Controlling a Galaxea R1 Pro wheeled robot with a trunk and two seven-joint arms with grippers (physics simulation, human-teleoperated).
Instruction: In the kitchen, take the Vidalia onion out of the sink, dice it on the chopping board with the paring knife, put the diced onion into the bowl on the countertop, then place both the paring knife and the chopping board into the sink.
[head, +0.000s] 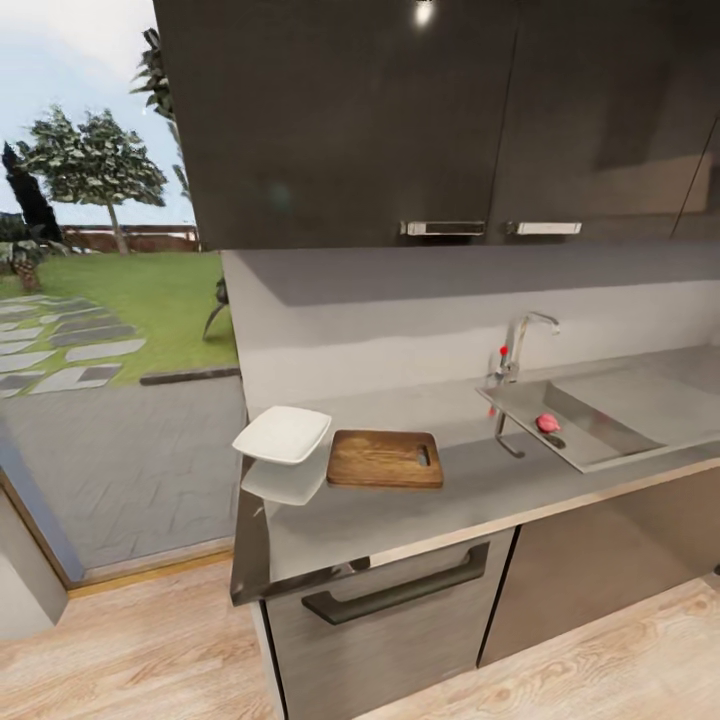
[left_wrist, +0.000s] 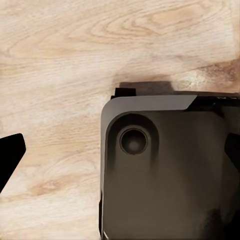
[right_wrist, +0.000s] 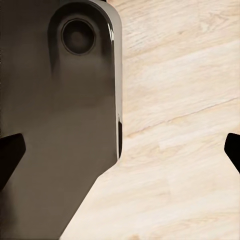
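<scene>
- Down in the sink (head: 600, 425) lies the Vidalia onion (head: 547, 423), a small pinkish-red bulb resting on the basin floor just beside the round drain.
- The sink is a steel basin set into the right part of the countertop (head: 470, 495), with a flat drainboard running off to its right.
- At the sink's back left corner stands the curved chrome tap (head: 525, 340), a red knob on its side.
- Well to the left of the sink, the chopping board (head: 385, 459) lies flat on the grey countertop, its slot-shaped handle hole at the end nearer the sink.
- Just beside the board's left end sits the white bowl (head: 284, 437), squarish with rounded corners, at the countertop's left corner; whether it touches the board cannot be told.
- Dark cabinets hang above the counter, each with a metal handle (head: 442, 228); a drawer with a dark bar handle (head: 395, 592) sits below the board.
- Pale wooden flooring (head: 130, 650) runs in front of the cabinets, and to the left a doorway opens on paving, grass and trees.
- The left gripper (left_wrist: 125, 155) hangs over the wooden floor and a dark rounded part of the robot's base (left_wrist: 165, 170), its dark fingertips (left_wrist: 10, 152) far apart at the picture's edges, so the claw is wide and holds nothing.
- The right gripper (right_wrist: 122, 152) is likewise wide and empty, its fingertips (right_wrist: 9, 155) set well apart above the floor and the same dark body.
</scene>
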